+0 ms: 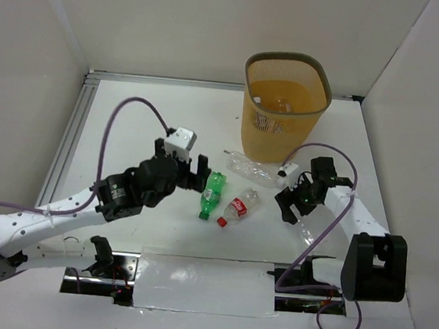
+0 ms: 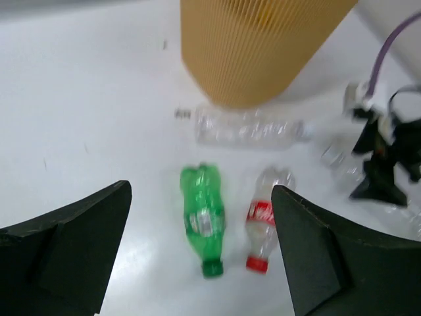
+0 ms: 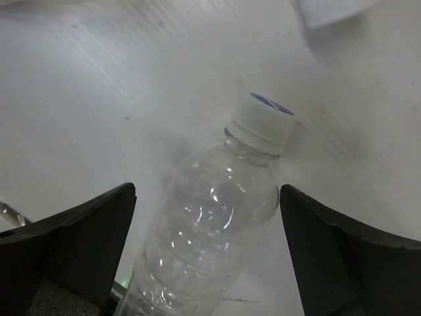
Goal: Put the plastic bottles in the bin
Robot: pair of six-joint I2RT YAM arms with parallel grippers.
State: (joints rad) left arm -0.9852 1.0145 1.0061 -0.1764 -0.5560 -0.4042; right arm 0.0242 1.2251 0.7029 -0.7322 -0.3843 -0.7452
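Note:
The orange mesh bin (image 1: 282, 132) stands at the back, with one clear bottle (image 1: 277, 105) lying inside. A green bottle (image 1: 212, 194) and a red-labelled bottle with a red cap (image 1: 238, 207) lie side by side mid-table. A clear bottle (image 1: 252, 167) lies at the bin's foot. My left gripper (image 1: 196, 175) is open and empty just left of the green bottle (image 2: 202, 217); the red-labelled one (image 2: 263, 220) lies beyond the green one. My right gripper (image 1: 297, 208) is open, its fingers either side of a clear white-capped bottle (image 3: 210, 224) without closing on it.
The bin (image 2: 256, 46) fills the top of the left wrist view, with the clear bottle (image 2: 247, 130) before it and my right arm (image 2: 385, 158) at the right. A metal rail (image 1: 69, 133) borders the table's left side. White walls enclose the table.

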